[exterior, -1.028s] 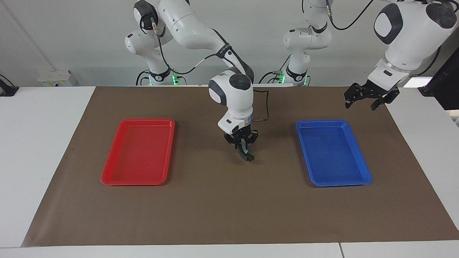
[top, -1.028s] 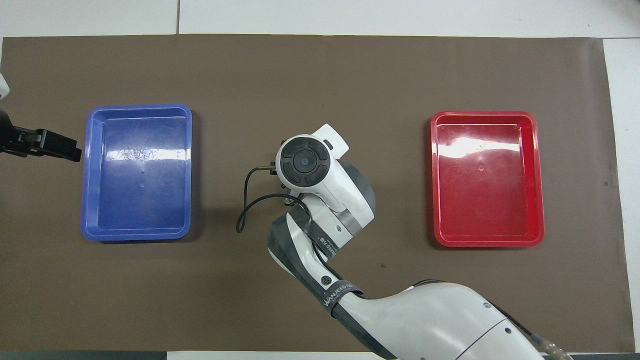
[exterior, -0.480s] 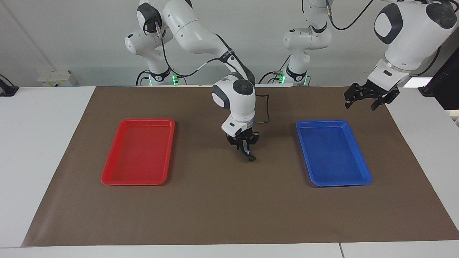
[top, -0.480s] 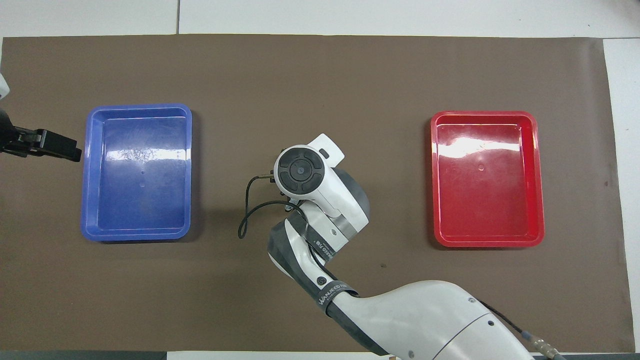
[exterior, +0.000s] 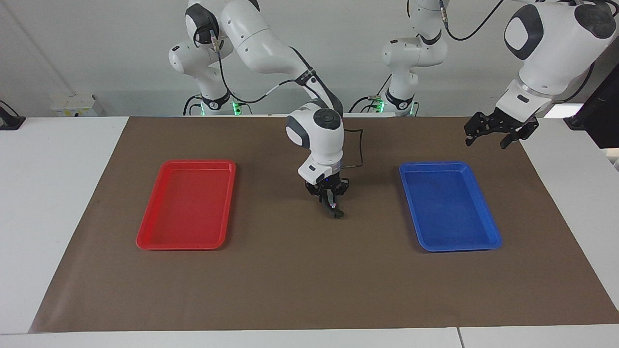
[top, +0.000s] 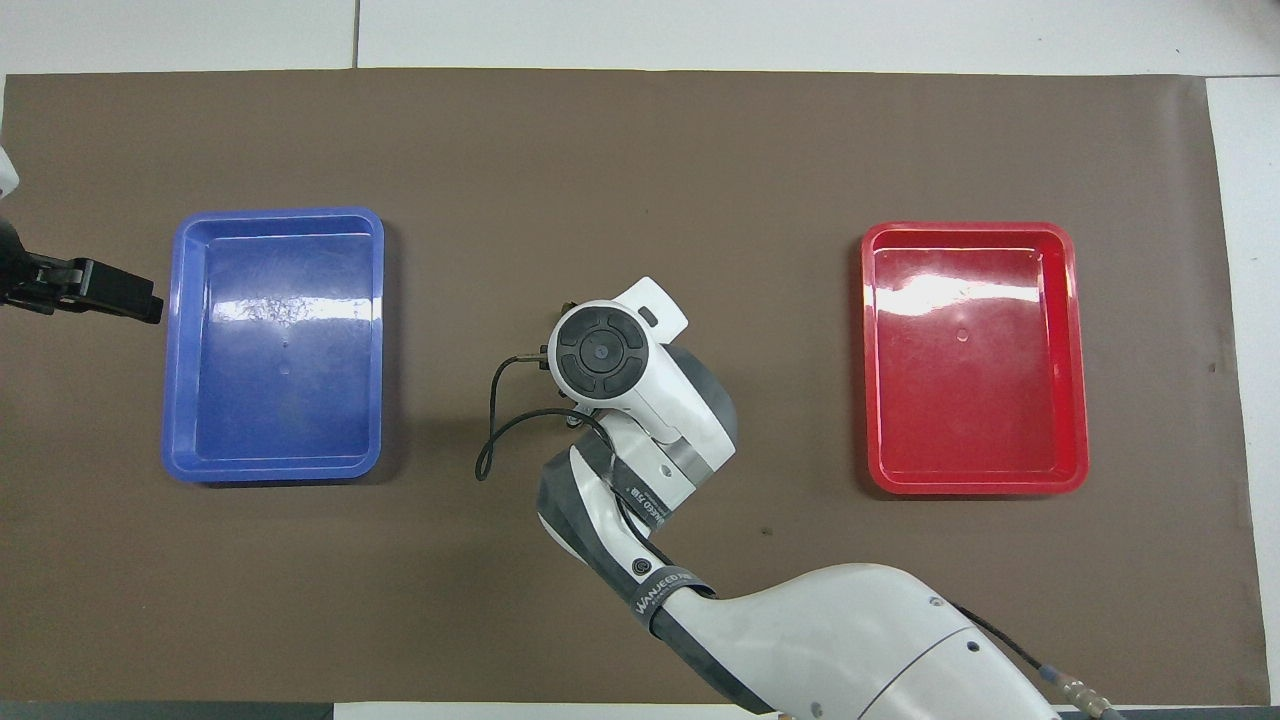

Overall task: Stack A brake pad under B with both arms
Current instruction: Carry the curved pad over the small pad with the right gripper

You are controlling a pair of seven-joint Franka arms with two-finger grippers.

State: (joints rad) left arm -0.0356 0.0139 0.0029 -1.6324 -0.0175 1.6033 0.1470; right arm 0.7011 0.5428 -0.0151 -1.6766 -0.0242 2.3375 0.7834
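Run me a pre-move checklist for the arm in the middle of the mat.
1. Right gripper low over the mat, between the trays: ok.
2. Dark brake pad at its fingers: ok; which pad it is: cannot tell.
3. Pad resting on the mat or just above it: cannot tell.
4. Second pad in sight: not ok, the overhead view is blocked by the arm.
5. Left gripper waiting, raised near the blue tray: ok.
6. Red tray undisturbed: ok.

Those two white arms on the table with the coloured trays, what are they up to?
The right gripper is down at the middle of the brown mat, between the red tray and the blue tray, with a dark brake pad at its tip. Whether a second pad lies beneath cannot be made out. Nothing shows inside either tray. The left gripper waits in the air near the blue tray.
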